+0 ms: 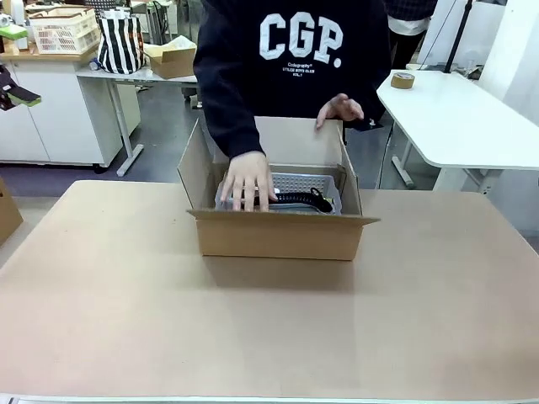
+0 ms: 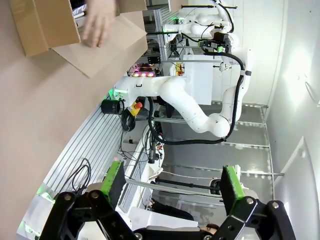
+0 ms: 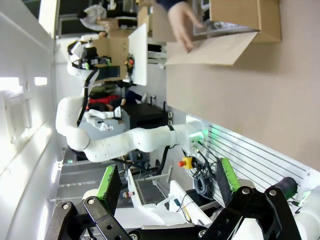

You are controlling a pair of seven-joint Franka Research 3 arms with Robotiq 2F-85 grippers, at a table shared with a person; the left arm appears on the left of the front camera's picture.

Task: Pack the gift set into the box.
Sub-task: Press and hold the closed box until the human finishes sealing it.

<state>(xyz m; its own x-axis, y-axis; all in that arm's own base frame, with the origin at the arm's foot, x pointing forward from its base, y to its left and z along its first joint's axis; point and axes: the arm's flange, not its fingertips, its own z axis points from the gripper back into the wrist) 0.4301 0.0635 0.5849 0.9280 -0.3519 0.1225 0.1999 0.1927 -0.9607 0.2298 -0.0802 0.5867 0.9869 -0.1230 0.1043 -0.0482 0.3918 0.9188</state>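
Green-pad left gripper [image 2: 172,182] wide apart, empty | right gripper [image 3: 167,182] same | box [image 1: 278,231] w/ person's hand [image 1: 248,181]

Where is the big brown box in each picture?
Front view: the box sits mid-table, flaps open, in front of the person.
Left wrist view: the box is in the top left corner, seen tilted.
Right wrist view: the box is at the top right, seen sideways.
Shared landmark: the person's hand reaching into it, also seen in the left wrist view and the right wrist view.
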